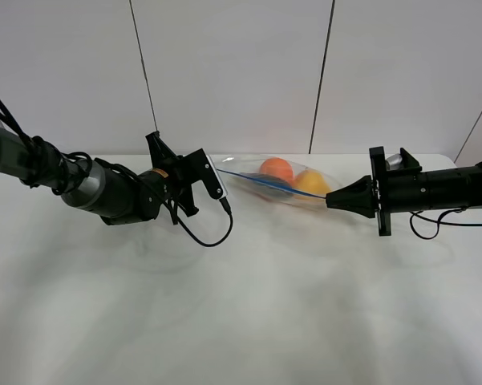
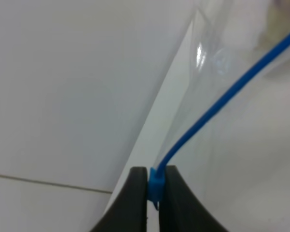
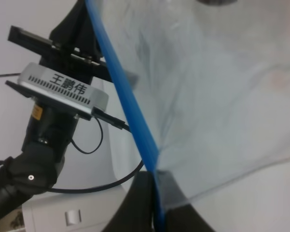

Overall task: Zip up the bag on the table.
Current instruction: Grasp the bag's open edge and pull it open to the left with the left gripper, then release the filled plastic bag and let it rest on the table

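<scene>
The bag point(image 1: 261, 180) is stretched between the two hands: the left hand point(image 2: 157, 180) pinches the blue zip strip point(image 2: 217, 104) at one end, the right hand point(image 3: 157, 195) pinches its other end.

The bag point(image 1: 249, 186) is clear, glossy plastic with a smooth blue zip strip point(image 2: 217, 101) — the table point(image 1: 241, 305) matt white.

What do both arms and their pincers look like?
The left arm is black with a grey metallic section; the right arm is black. The left pincer and right pincer have smooth, tapered black fingers. The left wrist's silver box bears black Chinese characters, and a black cable loops from it.
</scene>
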